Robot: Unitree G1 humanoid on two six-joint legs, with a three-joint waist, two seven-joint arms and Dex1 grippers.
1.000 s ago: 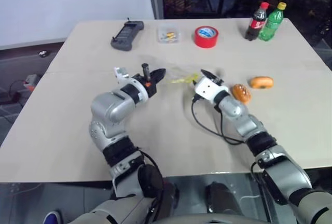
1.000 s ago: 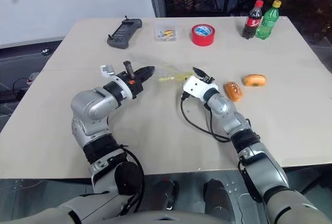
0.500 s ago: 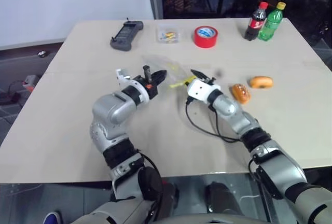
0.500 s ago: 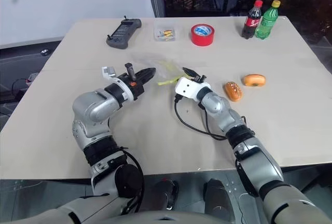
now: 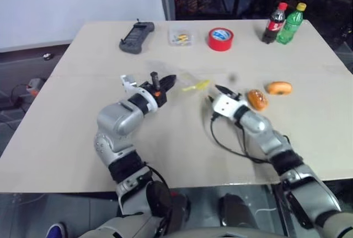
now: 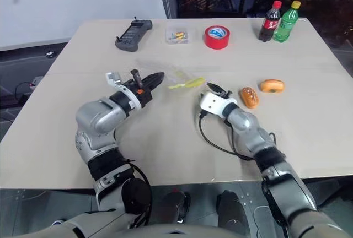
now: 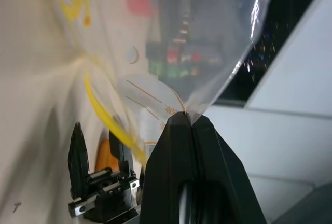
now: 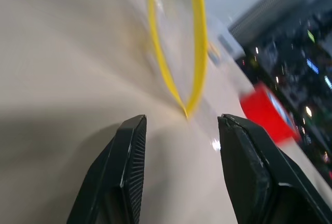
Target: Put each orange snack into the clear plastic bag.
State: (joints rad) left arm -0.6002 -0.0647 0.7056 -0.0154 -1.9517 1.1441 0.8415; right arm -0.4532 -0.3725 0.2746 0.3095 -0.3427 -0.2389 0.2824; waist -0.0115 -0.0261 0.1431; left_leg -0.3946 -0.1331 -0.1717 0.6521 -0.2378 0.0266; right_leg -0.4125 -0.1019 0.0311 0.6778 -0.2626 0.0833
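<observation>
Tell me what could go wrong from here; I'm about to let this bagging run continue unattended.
The left end effector pinches only one edge of the clear plastic bag, so the film could slip free or the mouth sag shut. The right end effector is open and empty beside the bumpy orange snack; a careless approach might knock it toward the lighter snack. Both snacks are glossy and may squirt from the fingers.

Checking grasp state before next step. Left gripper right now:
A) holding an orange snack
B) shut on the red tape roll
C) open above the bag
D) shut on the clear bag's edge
D: the left gripper has its fingers pressed together, pinching an edge of the clear plastic bag.
</observation>
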